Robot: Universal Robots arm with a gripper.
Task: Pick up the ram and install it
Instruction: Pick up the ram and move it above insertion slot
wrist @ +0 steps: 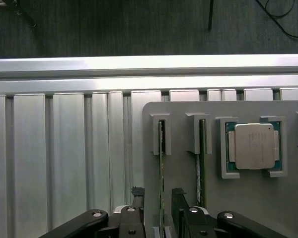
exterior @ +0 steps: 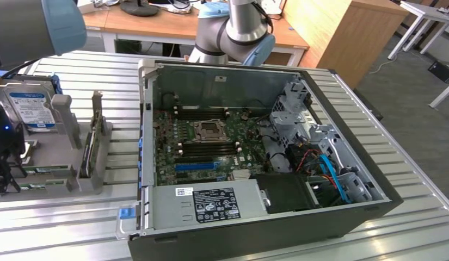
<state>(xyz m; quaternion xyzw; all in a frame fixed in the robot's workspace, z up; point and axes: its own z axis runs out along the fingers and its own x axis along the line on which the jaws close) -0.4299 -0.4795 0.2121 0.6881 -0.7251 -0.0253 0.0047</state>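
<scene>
**Jaws spread astride the ram at the holder's edge slot**

Your gripper (wrist: 158,194) is released and carries nothing; its dark fingers (wrist: 180,199) stand one on each face of the ram (wrist: 161,161), not yet pressing it as far as you can tell; the ram stands on its long edge in the outermost slot of the grey holder (wrist: 188,110), just beside the holder's side edge and near its rounded corner; a second stick (wrist: 201,161) stands in the next slot, between the ram and the processor (wrist: 253,146); the holder lies on the slatted metal table (wrist: 64,158), apart from the open computer case (exterior: 355,213)

Treat the ram as light, stiff and thin, probably brittle if bent or twisted; its faces carry small parts, so a hard pinch could harm them; the best hold looks to be flat across both faces, near mid-length of the upper edge, clear of the slot's end posts (wrist: 155,134); keep the pinch square, since a narrow board can pivot between pads; the finger between the two sticks has little room
</scene>
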